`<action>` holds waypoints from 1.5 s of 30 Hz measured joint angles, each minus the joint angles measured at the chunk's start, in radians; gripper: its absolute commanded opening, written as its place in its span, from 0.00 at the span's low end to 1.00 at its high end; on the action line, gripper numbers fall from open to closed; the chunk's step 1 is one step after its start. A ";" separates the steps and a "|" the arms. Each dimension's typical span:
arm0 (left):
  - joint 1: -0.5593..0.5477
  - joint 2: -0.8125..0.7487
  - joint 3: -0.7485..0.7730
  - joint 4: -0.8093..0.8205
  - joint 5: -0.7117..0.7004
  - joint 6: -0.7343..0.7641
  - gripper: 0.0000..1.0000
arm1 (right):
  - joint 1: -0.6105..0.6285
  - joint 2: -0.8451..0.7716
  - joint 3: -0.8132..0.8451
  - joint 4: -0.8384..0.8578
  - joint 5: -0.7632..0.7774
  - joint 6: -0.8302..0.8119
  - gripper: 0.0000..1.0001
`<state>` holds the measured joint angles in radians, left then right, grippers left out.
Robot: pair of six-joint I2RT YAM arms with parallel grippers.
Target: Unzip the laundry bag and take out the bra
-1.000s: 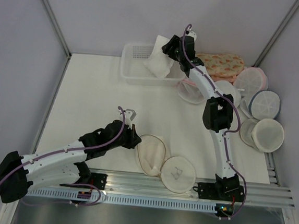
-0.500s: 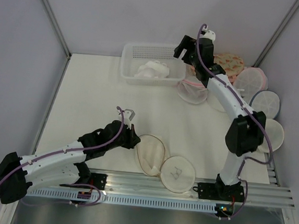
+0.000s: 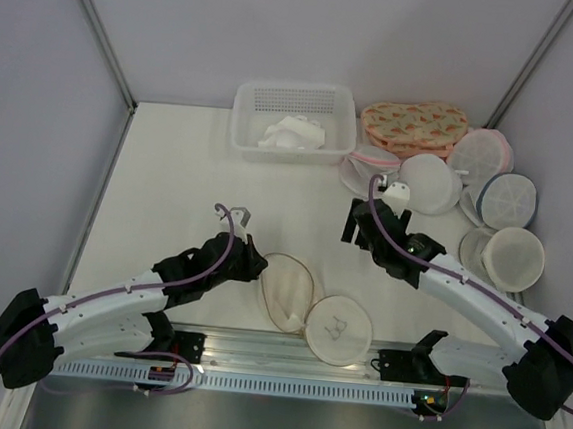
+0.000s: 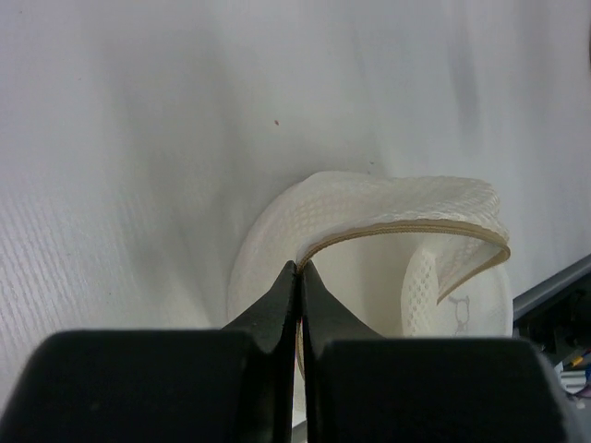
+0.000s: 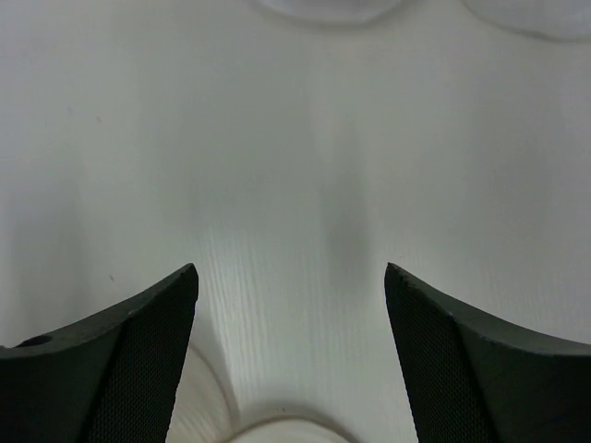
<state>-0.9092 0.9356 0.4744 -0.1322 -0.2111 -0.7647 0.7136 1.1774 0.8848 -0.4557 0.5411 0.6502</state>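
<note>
The laundry bag (image 3: 291,293) lies open near the front edge, a cream mesh pouch with a tan rim. Its second half (image 3: 342,330) bears a small dark line drawing (image 3: 336,329). My left gripper (image 3: 259,270) is shut on the bag's tan rim and holds one flap up; the left wrist view shows the pinch (image 4: 298,269) and the lifted flap (image 4: 397,198). The bra (image 3: 292,134) lies crumpled in the white basket (image 3: 244,121). My right gripper (image 3: 357,229) is open and empty above bare table, behind the bag; a cream rounded edge (image 5: 199,406) shows at the bottom of its view.
White dome pouches with pink or blue trim (image 3: 509,199) and a floral orange pouch (image 3: 415,123) crowd the back right. A metal rail (image 3: 285,350) runs along the front edge. Grey walls close the left, back and right sides.
The right arm let the bra go into the basket, then swung back from over the basket to the middle of the table, open. The left gripper has kept its hold.
</note>
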 measured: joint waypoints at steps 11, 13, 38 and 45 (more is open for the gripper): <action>0.000 -0.192 -0.223 0.017 -0.318 -0.333 0.02 | 0.262 -0.168 -0.140 -0.242 0.058 0.251 0.86; 0.000 -0.236 -0.247 0.019 -0.385 -0.404 0.02 | 0.292 -0.167 -0.163 -0.256 0.056 0.285 0.86; 0.000 -0.304 -0.285 0.003 -0.455 -0.631 0.02 | 0.506 0.002 -0.320 -0.210 -0.029 0.606 0.54; 0.000 -0.306 -0.286 -0.001 -0.425 -0.631 0.02 | 0.507 -0.016 -0.384 -0.206 -0.011 0.655 0.39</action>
<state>-0.9092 0.6300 0.1886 -0.1333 -0.6357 -1.3952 1.2205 1.1614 0.5007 -0.6617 0.5297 1.3052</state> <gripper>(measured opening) 0.026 0.450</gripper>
